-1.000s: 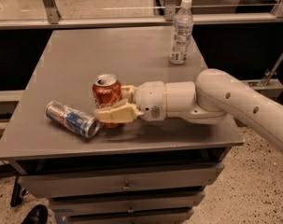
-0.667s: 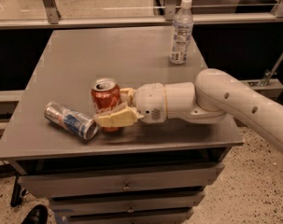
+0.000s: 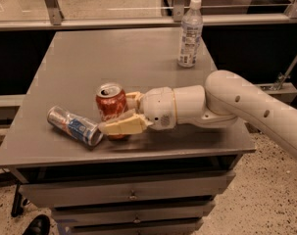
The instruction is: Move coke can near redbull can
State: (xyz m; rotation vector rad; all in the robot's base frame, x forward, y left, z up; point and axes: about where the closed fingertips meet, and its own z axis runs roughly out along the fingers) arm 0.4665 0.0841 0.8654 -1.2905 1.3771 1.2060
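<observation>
The coke can [image 3: 110, 104], red with a silver top, stands upright near the front left of the grey table [image 3: 113, 58]. My gripper [image 3: 119, 112] reaches in from the right and is opening around the coke can, with one cream finger [image 3: 122, 126] in front of it and the other behind. The redbull can [image 3: 73, 125], silver and blue, lies on its side just left of the coke can, close to the front finger's tip.
A clear plastic water bottle [image 3: 189, 33] stands upright at the back right of the table. The table's front edge [image 3: 118, 156] is close below the cans, with drawers beneath. A metal railing runs behind the table.
The gripper and the coke can have barely moved. The redbull can and bottle have not moved.
</observation>
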